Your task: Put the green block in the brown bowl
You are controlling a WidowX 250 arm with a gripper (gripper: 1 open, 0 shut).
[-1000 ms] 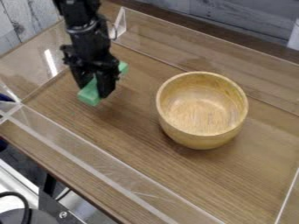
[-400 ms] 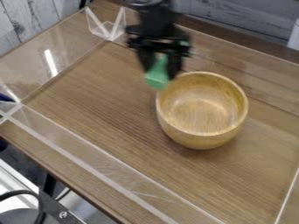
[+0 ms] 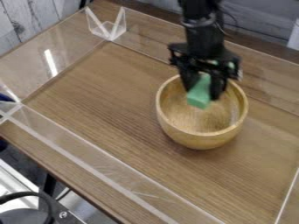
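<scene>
The green block (image 3: 201, 91) lies roughly level between the black fingers of my gripper (image 3: 205, 86), which is shut on it. Block and gripper are over the inside of the brown bowl (image 3: 176, 125), toward its far side, with the block near rim height. The bowl is a round light wooden one standing on the wooden table at the centre right. The black arm rises behind it out of the top of the view.
A clear acrylic wall (image 3: 70, 149) fences the table on the left and front. A clear bracket (image 3: 107, 24) stands at the far left corner. Wooden tabletop (image 3: 93, 96) lies left of the bowl.
The gripper has carried the green block to the right, from the left part of the table to above the bowl. Its grip has not changed.
</scene>
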